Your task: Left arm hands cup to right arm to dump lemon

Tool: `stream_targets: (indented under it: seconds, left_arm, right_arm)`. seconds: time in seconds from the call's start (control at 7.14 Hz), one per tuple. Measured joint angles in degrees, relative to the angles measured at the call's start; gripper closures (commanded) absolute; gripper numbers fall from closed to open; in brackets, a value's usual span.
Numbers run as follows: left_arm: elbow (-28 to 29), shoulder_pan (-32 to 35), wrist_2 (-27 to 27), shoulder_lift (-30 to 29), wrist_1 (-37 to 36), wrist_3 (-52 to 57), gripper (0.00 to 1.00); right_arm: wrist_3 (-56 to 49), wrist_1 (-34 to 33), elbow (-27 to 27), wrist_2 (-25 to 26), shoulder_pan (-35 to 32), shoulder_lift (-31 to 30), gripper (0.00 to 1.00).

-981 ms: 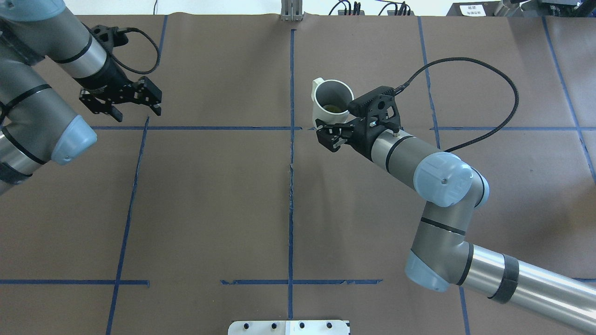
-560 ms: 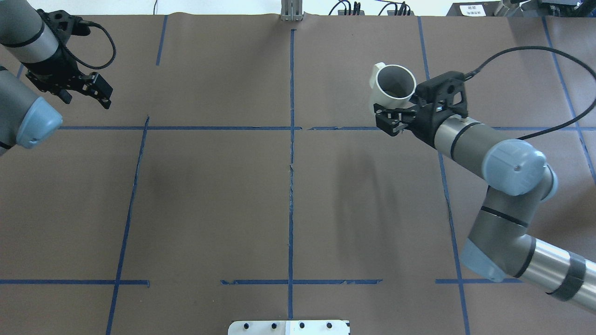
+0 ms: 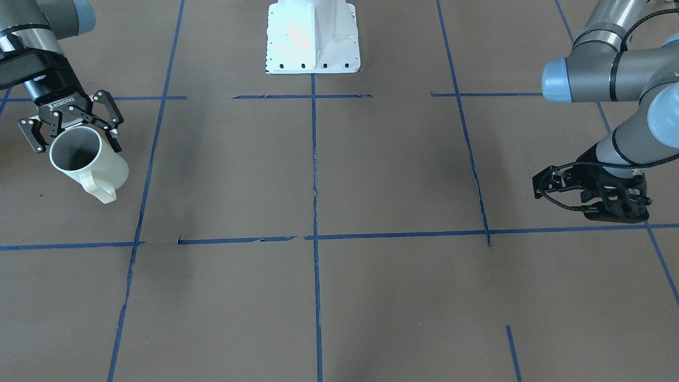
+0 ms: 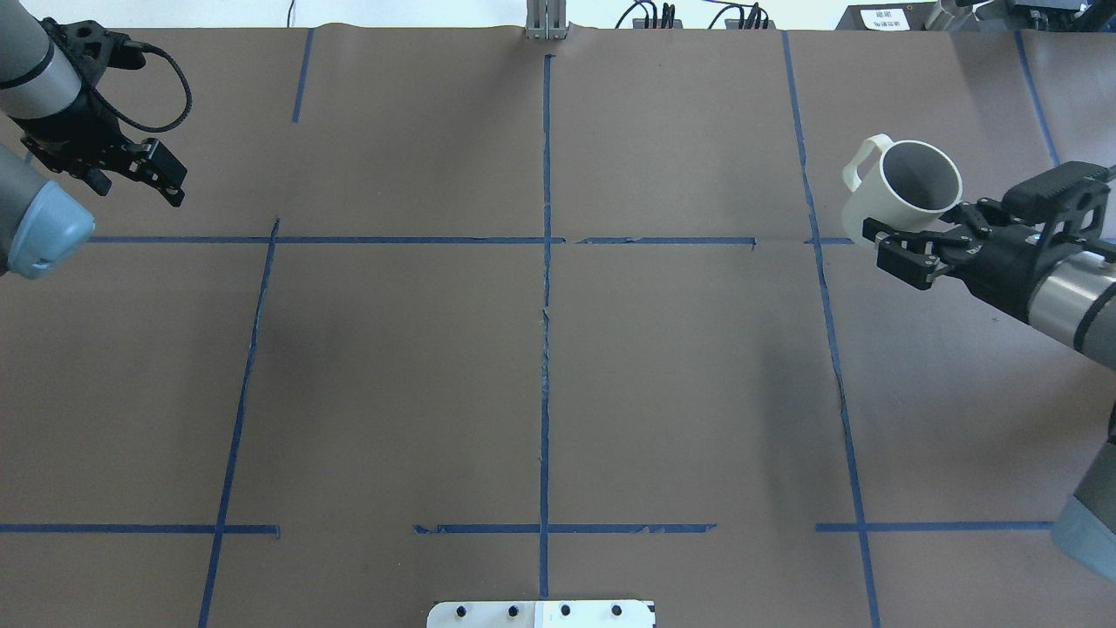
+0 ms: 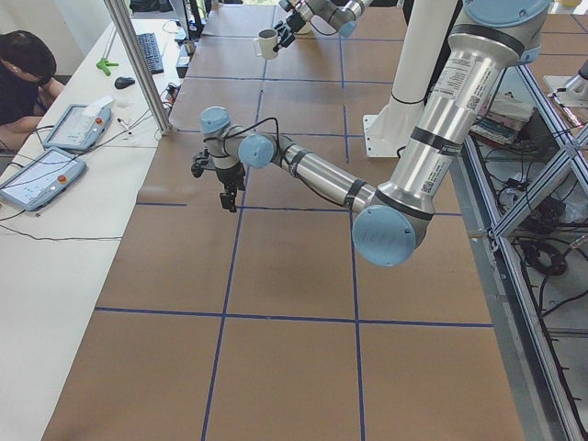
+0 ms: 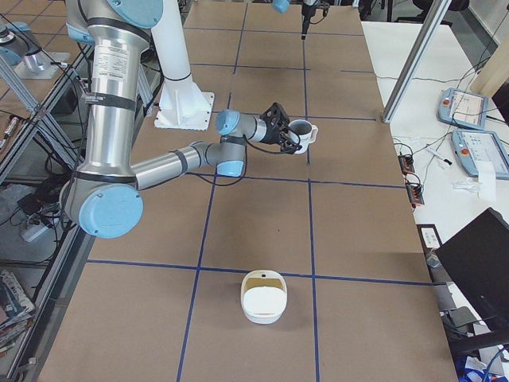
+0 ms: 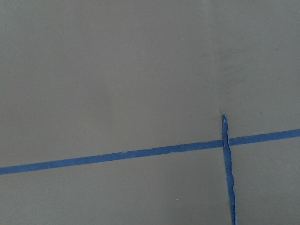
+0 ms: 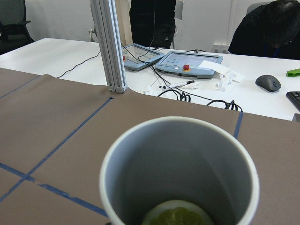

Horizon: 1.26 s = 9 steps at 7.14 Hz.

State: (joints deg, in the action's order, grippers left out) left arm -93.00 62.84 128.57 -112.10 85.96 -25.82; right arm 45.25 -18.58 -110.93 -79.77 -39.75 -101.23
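Observation:
My right gripper [image 4: 915, 230] is shut on the white cup [image 4: 902, 196], held over the right side of the table with its mouth up and a little tilted. Its squarish handle [image 4: 859, 167] points away from the gripper. The front view shows the cup [image 3: 87, 159] at the far left, with the gripper's fingers [image 3: 109, 119] on either side of its wall. In the right wrist view a yellow-green lemon slice [image 8: 178, 216] lies on the cup's grey bottom. My left gripper [image 4: 135, 177] hangs open and holds nothing at the far left back of the table.
Brown paper with blue tape lines [image 4: 545, 262] covers the table. A white lidded container [image 6: 262, 296] stands near the table's right end. The white robot base [image 3: 313, 37] is at the robot's edge. Beyond the far edge are a metal post [image 8: 110, 47], pendants, cables and a seated person [image 5: 23, 78].
My right arm has carried the cup from the table's middle to the right side. My left arm has drawn back to the far left corner.

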Motion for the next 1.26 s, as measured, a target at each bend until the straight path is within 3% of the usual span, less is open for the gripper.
stream_targets:
  seconds: [0.28,0.42,0.7,0.84,1.26]
  left_arm:
    - [0.0,0.0,0.0,0.0,0.0,0.0,0.0]
    - [0.0,-0.1,0.0,0.0,0.0,-0.1,0.0]
    - [-0.3,-0.1,0.0,0.0,0.0,-0.1,0.0]
    - [-0.3,-0.1,0.0,-0.1,0.0,-0.1,0.0]
    - [-0.5,-0.2,0.0,-0.2,0.0,-1.3,0.0]
  right_arm:
    - [1.6,8.7,1.6,-2.8,-3.0,-6.5,0.95]
    - [1.7,13.5,5.0,-8.9,-8.2,-8.0,0.95]
    - [1.5,22.5,16.2,-26.7,-23.1,-7.0,0.95]
    - [1.8,27.5,21.9,-32.3,-27.8,-6.5,0.95]
    - [14.6,47.6,36.8,-35.7,-31.2,-6.3,0.96]
